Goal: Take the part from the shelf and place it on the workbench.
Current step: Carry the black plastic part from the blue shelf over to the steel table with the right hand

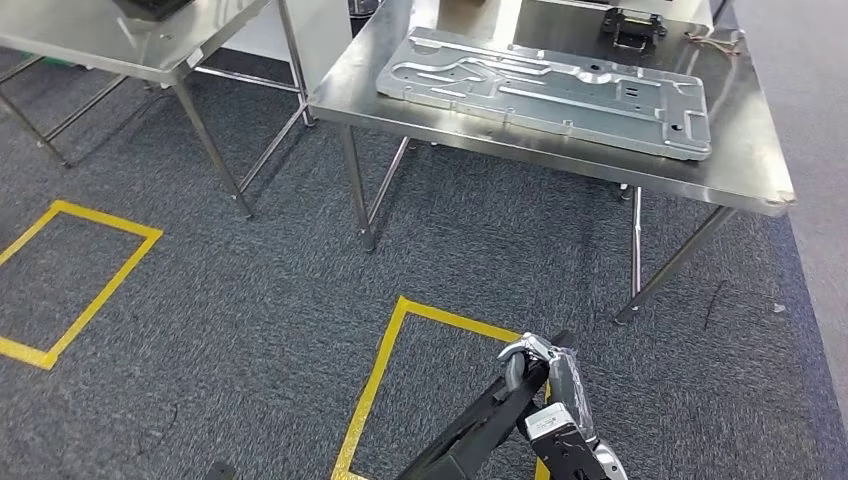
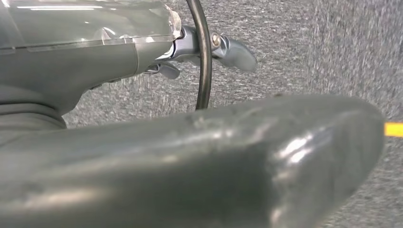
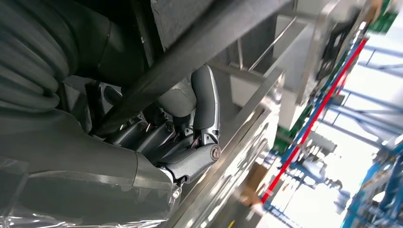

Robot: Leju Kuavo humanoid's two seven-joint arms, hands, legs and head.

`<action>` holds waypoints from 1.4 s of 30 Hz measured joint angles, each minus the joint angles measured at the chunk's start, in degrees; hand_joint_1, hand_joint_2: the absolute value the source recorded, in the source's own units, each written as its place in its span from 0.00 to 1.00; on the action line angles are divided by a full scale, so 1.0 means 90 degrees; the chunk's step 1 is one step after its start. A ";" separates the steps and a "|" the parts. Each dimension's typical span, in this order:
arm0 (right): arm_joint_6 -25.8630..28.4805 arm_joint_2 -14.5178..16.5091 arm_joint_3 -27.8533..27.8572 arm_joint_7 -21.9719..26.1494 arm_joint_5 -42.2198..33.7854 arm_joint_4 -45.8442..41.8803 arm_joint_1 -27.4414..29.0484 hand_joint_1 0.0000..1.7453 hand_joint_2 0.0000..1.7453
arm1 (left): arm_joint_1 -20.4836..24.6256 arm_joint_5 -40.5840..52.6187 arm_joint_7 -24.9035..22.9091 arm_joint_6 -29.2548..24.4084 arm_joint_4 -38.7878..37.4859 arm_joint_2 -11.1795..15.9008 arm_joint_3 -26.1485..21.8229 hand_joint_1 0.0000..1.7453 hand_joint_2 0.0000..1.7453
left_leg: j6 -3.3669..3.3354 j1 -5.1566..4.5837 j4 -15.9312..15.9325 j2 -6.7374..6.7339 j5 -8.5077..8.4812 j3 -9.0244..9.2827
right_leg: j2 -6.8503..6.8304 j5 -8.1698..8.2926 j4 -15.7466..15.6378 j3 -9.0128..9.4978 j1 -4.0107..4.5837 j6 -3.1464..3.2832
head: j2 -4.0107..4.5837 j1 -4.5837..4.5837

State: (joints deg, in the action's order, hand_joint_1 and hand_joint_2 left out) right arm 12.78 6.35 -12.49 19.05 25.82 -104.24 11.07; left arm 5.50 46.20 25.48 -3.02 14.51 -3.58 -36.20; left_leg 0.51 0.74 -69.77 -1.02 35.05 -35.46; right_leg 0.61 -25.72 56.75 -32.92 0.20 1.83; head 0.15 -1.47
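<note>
In the head view my right hand point(image 1: 550, 388) is low at the bottom edge, over the carpet, and grips a long black part point(image 1: 478, 428) that slants down to the left. The right wrist view shows its dark fingers point(image 3: 205, 102) curled around that black bar point(image 3: 190, 53). The steel workbench point(image 1: 745, 172) stands ahead, about a step away, with a large embossed metal plate point(image 1: 545, 90) lying on it. In the left wrist view my left hand point(image 2: 199, 156) hangs over the carpet, thumb large in front, fingers point(image 2: 233, 52) apart with nothing in them.
A second steel table point(image 1: 150, 55) stands at the far left. Yellow tape rectangles point(image 1: 380, 380) point(image 1: 90, 290) mark the grey carpet. A small black fixture point(image 1: 632, 25) sits at the workbench's far side. The bench legs point(image 1: 358, 190) reach the floor in front of me.
</note>
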 joint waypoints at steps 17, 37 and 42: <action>0.0299 0.0001 0.0001 -0.0160 0.0512 0.0015 0.0018 1.00 1.00 | -0.0054 0.0086 0.0112 0.0016 0.0000 0.0016 -0.0125 0.00 0.00 | -0.0265 0.0056 0.1167 0.0143 -0.0737 0.0379 | -0.0025 -0.0820 0.1933 -0.1040 -0.0111 -0.0432 | 0.0000 0.0002; 0.0404 0.0015 0.0000 -0.0292 0.0709 0.0018 -0.0029 1.00 1.00 | -0.0068 0.0129 0.0102 0.0059 0.0000 0.0061 -0.0195 0.00 0.00 | -0.0062 0.0020 0.0724 0.0083 -0.0980 -0.0066 | 0.0002 -0.0386 0.0122 0.0330 0.0021 -0.0074 | 0.0000 -0.0001; 0.0601 0.0013 0.0001 -0.0700 0.1246 0.0026 -0.0122 1.00 1.00 | -0.0052 0.0230 0.0092 0.0090 0.0000 0.0060 -0.0237 0.00 0.00 | -0.0193 -0.0018 0.1160 0.0100 -0.1021 0.0110 | 0.0024 -0.0490 0.0139 0.0340 0.0010 -0.0247 | 0.0000 -0.0002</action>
State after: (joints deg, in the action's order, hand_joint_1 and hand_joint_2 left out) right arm 18.18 6.48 -12.48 12.75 37.04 -104.01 9.97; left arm 5.03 48.28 26.31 -2.20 14.51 -3.05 -38.33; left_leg -1.23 0.57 -59.33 -0.11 25.85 -34.47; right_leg 0.83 -30.13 58.00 -29.86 0.29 -0.39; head 0.15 -1.49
